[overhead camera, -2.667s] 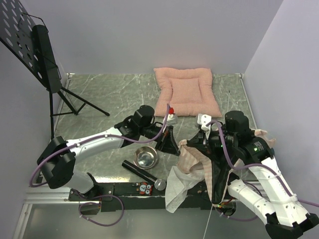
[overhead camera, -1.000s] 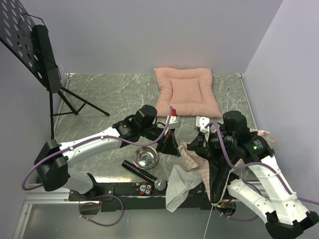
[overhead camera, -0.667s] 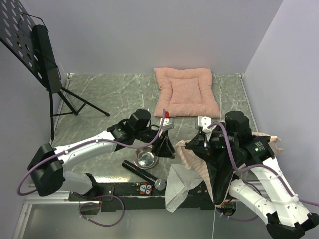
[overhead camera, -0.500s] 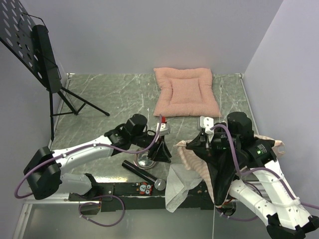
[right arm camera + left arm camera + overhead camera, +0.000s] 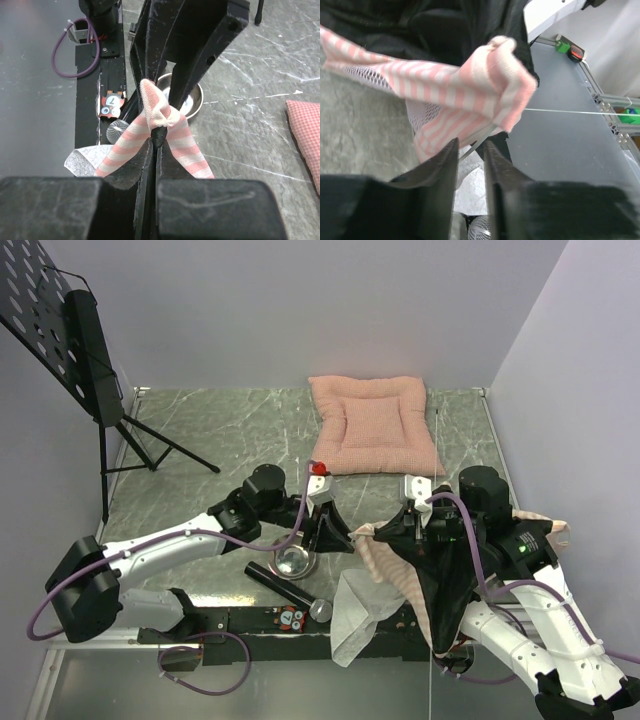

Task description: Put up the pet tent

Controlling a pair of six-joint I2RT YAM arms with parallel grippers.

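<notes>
Pet tent (image 5: 385,565) lies crumpled at lower right, not yet raised. Your right gripper (image 5: 157,137) pinches a striped fold; your left gripper (image 5: 470,144), jaws slightly parted, faces the fabric. All shaping remains

Top view: we look down from above the near edge onto the whole worktop (image 5: 220,430). Both wrist views: close-up, sharing the pet tent (image 5: 470,85).

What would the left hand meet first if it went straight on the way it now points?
Most likely the pink-striped corner of the pet tent, hanging just ahead of the left hand; exact depth is unclear.
</notes>
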